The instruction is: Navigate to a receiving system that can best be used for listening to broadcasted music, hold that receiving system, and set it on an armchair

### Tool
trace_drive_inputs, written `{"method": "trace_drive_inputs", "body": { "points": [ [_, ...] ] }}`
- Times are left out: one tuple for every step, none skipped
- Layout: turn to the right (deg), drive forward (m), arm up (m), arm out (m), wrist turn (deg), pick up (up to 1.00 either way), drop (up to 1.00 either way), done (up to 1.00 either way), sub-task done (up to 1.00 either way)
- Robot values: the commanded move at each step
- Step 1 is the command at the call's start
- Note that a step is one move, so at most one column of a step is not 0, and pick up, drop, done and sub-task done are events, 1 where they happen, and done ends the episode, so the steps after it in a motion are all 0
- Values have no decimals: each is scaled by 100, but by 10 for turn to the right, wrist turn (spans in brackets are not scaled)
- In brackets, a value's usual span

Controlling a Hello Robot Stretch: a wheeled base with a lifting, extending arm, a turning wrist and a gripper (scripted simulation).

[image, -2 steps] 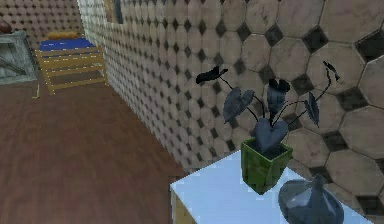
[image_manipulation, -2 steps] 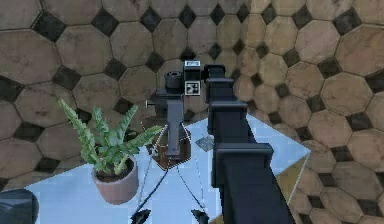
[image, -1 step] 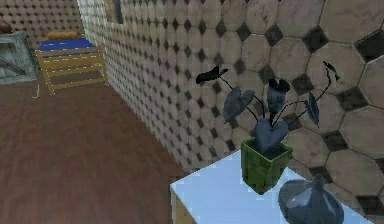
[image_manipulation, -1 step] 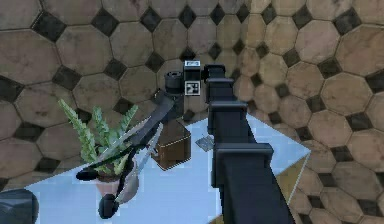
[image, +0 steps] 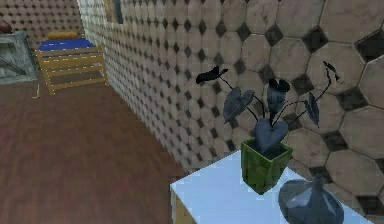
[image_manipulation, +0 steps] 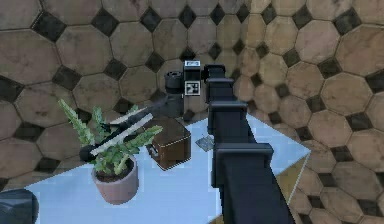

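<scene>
Arm (image_manipulation: 235, 150) stretched over a pale blue table (image_manipulation: 180, 195), with a brown box (image_manipulation: 168, 143) by the gripper (image_manipulation: 110, 140).

In the arm side view the brown box, which may be the radio though its face is hard to read, rests on the table just left of the arm and beside a leafy plant in a pink pot (image_manipulation: 115, 180). The thin fingers (image_manipulation: 135, 125) slant across the plant's leaves, close to the box; I cannot tell whether they grip anything. An octagon-tiled wall (image_manipulation: 300, 50) stands behind the table. In the forward view the table's corner (image: 215, 195) carries a dark-leaved plant in a green pot (image: 264, 163) and a grey flared object (image: 310, 200). A yellow-framed bed (image: 68, 58) stands far off across the brown floor (image: 80, 150).
</scene>
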Motion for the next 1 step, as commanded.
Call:
{"method": "trace_drive_inputs", "body": {
  "points": [
    [0, 0, 0, 0, 450, 0, 0, 0, 0]
  ]
}}
